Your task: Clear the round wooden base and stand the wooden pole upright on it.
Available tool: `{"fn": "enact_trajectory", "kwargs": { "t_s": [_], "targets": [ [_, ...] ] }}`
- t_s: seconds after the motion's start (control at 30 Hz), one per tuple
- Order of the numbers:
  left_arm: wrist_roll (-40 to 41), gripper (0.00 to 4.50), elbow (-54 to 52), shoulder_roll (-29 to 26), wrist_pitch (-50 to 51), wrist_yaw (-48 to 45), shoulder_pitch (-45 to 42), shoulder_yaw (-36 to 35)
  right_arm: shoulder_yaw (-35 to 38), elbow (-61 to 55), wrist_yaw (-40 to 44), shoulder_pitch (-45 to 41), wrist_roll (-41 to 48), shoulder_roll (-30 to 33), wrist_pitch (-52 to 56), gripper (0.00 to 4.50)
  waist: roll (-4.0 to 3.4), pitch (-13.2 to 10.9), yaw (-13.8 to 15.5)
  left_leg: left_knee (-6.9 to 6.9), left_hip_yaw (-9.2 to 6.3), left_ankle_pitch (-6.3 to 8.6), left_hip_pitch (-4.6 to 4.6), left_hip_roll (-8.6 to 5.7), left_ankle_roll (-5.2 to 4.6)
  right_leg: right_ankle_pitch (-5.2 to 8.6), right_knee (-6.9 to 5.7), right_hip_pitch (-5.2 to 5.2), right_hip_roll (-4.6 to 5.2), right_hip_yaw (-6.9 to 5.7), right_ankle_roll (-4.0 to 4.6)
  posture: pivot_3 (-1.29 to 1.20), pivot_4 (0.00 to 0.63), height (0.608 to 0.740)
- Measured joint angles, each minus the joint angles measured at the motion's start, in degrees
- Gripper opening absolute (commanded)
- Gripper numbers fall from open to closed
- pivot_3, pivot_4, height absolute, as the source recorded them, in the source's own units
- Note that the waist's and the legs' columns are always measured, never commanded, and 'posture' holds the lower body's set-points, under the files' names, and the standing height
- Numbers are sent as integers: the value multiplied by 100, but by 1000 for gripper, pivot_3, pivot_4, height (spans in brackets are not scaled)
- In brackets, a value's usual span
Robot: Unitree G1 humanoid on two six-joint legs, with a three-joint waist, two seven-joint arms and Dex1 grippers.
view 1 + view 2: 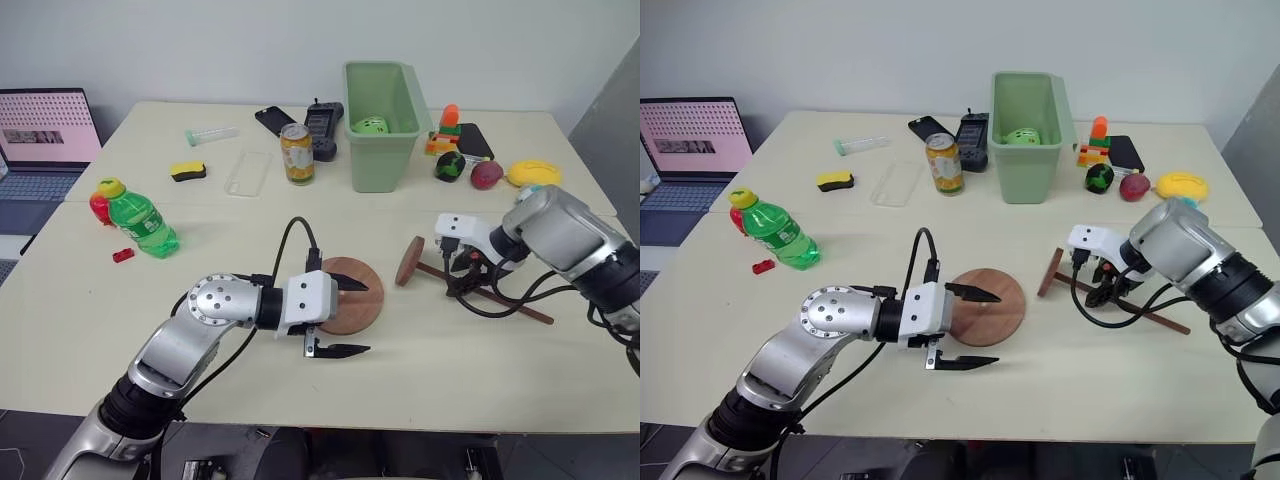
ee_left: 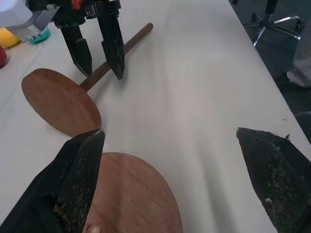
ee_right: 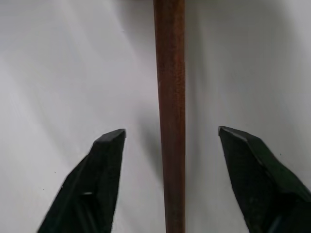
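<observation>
The round wooden base (image 1: 358,300) lies flat near the table's front, its top bare. My left gripper (image 1: 346,318) is open at the base's left edge, with one finger over the disc and the other off its front rim. The wooden pole (image 1: 500,300) lies on the table to the right, its disc head (image 1: 409,261) tilted up on edge beside the base. My right gripper (image 3: 171,132) points down over the pole's rod (image 3: 170,97). It is open and straddles the rod with a gap on each side. The left wrist view shows the right gripper's fingers (image 2: 112,43) either side of the rod.
A green bin (image 1: 380,120), a can (image 1: 296,153), a clear case (image 1: 248,172) and phones stand at the back. A green bottle (image 1: 142,226) and a red brick (image 1: 122,254) are at the left, fruit (image 1: 486,174) at the back right. A laptop (image 1: 45,140) sits far left.
</observation>
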State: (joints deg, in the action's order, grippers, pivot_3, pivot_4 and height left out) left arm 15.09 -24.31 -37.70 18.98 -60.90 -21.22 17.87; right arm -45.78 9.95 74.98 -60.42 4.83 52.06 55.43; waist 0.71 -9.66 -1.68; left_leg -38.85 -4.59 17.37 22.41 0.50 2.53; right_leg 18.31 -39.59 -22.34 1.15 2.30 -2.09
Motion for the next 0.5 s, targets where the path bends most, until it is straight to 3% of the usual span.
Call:
{"fn": "enact_trajectory", "kwargs": {
  "t_s": [0.3,0.5],
  "targets": [
    [-8,4500,-71,24,45,50,73,18,3,544,250,-94,-393,-418,-17,339,-1,0,1,-1,1,-1,1,-1,1,0,-4,-3,4,1,0,0,150,740],
    [17,4500,-102,-71,54,23,132,-20,565,305,200,-105,-313,-416,432,252,-5,-3,0,-1,2,0,1,-1,1,0,-8,-6,4,2,0,0,150,740]
  ]
}}
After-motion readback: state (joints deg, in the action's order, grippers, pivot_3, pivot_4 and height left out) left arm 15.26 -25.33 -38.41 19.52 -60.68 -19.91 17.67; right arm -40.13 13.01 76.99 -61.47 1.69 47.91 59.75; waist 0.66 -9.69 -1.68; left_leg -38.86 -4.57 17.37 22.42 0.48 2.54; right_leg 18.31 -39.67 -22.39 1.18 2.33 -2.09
